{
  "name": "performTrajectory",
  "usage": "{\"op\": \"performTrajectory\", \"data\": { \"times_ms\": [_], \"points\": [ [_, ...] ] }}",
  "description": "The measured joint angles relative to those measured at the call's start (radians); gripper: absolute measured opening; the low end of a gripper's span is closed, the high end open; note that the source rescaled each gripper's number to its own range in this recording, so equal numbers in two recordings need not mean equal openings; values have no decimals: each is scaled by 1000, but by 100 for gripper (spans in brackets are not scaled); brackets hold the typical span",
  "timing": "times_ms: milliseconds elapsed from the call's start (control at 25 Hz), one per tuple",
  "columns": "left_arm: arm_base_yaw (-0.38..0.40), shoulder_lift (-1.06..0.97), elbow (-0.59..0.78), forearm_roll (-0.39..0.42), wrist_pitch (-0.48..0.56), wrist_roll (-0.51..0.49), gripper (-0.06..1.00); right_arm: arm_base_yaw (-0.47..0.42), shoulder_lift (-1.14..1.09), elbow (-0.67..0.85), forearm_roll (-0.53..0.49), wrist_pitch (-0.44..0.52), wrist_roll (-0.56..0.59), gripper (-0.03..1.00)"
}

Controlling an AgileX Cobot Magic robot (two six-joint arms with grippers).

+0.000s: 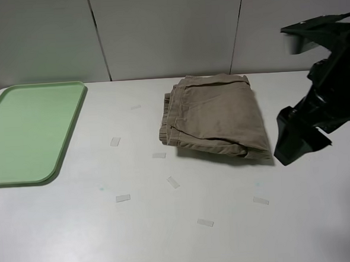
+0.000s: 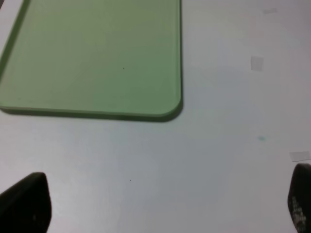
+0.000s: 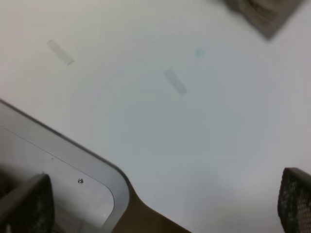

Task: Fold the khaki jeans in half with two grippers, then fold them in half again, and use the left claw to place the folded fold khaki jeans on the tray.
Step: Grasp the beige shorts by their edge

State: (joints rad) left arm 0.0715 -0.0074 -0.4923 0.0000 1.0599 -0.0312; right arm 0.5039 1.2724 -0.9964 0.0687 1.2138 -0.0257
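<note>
The khaki jeans [image 1: 216,116] lie folded into a compact stack on the white table, right of centre. The pale-green tray [image 1: 29,131] lies empty at the far left; it also shows in the left wrist view [image 2: 97,58]. My right gripper [image 1: 297,138] hovers just right of the jeans, apart from them. In the right wrist view it [image 3: 163,204] is open and empty over bare table, with a corner of the jeans [image 3: 262,12] at the frame's edge. My left gripper [image 2: 163,208] is open and empty, over the table near the tray's corner. The left arm is out of the exterior view.
Several small clear tape strips [image 1: 123,198] are stuck on the table around the jeans. The table's front corner and edge [image 3: 97,170] show in the right wrist view. A grey panelled wall [image 1: 169,30] stands behind the table.
</note>
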Motion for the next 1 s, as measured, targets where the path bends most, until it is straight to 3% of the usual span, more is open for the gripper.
{"op": "performTrajectory", "data": {
  "times_ms": [600, 1000],
  "points": [
    [0, 0, 0, 0, 0, 0, 97, 1, -692, 306, 0, -2, -32, 100],
    [0, 0, 0, 0, 0, 0, 97, 1, -1083, 496, -4, -170, 50, 100]
  ]
}}
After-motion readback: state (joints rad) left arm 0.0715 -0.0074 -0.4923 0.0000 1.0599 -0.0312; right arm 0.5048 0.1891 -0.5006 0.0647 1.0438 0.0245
